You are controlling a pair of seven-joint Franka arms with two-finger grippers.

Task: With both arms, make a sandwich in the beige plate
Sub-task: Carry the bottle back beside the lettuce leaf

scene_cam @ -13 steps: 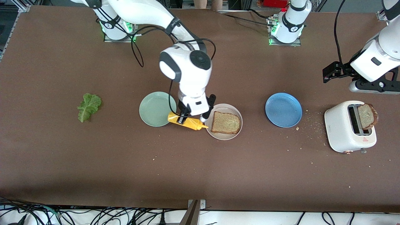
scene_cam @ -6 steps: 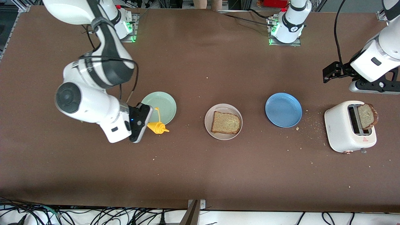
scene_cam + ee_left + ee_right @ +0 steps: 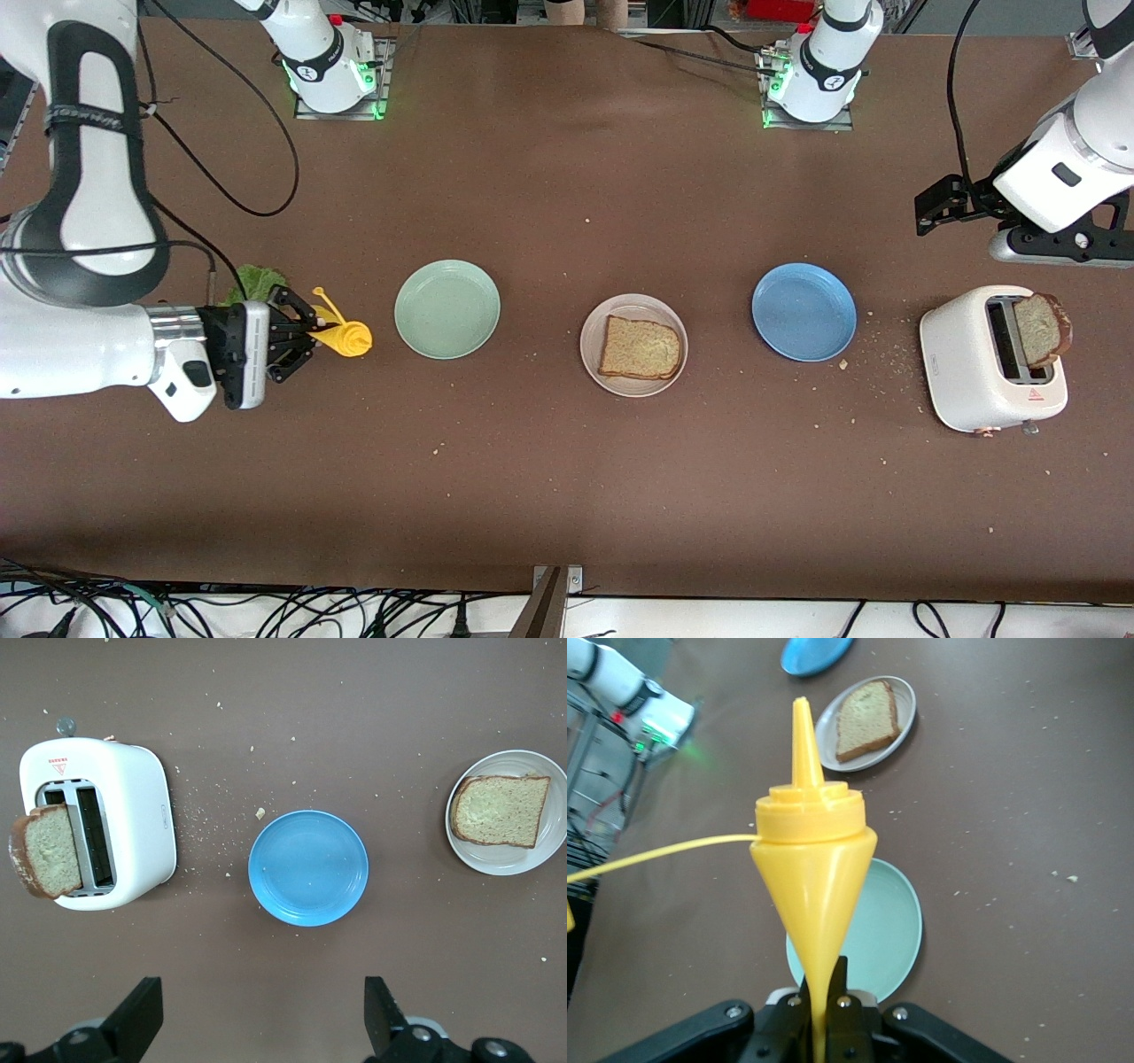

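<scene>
Right gripper (image 3: 297,335) clamped tight on a yellow plastic squeeze bottle with cone nozzle (image 3: 341,337), held up over the table at the right arm's end, nozzle aimed toward the round mint green plate (image 3: 447,309). Ruffled green lettuce leaf (image 3: 255,282) lies on the table partly hidden by that gripper.

Round pale beige plate (image 3: 633,345) sits mid-table between the mint green plate and the round blue plate (image 3: 803,311). One square slice of brown bread (image 3: 640,347) lies flat in it, nothing on top.

White two-slot toaster (image 3: 990,359) at the left arm's end, second brown bread slice (image 3: 1041,330) sticking up out of a slot, tilted. Crumbs scattered between toaster and blue plate.

Left gripper (image 3: 262,1014) waits with fingers spread wide, empty, up over the table near the toaster and blue plate
</scene>
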